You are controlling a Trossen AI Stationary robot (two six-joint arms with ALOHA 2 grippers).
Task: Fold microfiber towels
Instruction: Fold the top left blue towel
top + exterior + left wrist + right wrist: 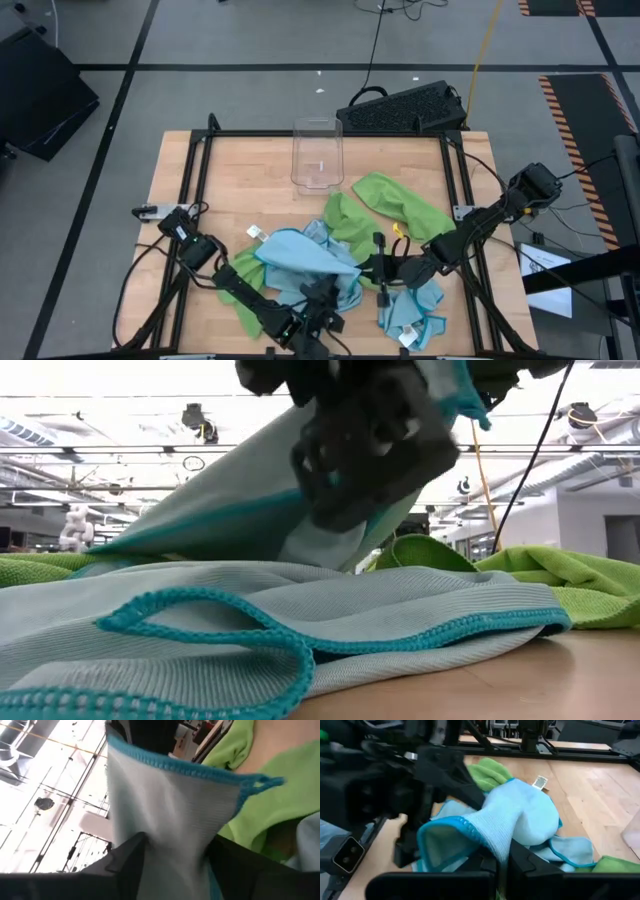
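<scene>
A light blue towel (300,255) with teal hems is stretched above the cloth pile between my two grippers. My left gripper (322,298), near the table's front edge, is closing on it. My right gripper (378,270), just to its right, is shut on the same towel (520,815). In the low view a dark gripper (370,440) holds the cloth up, and the towel slopes down from it. Lime green towels (400,205) (240,290) lie under and around it. Another light blue towel (410,310) lies crumpled at the front right. My left gripper is closing on a bunched strip of the light blue towel (175,855) between its two fingers (125,857), a little way in from a teal hemmed edge (175,765). The fingers lie about level. The cloth fans out beyond them, lifted off the table. My right gripper pinches a gathered fold of the light blue towel (501,842) between its shut fingertips (520,862), slanting slightly downward from the table's right. The cloth bulges out beyond the fingers, raised above the pile, and its far part sinks onto the other towels.
A clear plastic bin (317,155) stands at the middle of the far side. A black frame (320,133) rims the wooden table (250,180), which is bare at the far left. A dark keyboard-like case (405,108) sits beyond the far edge.
</scene>
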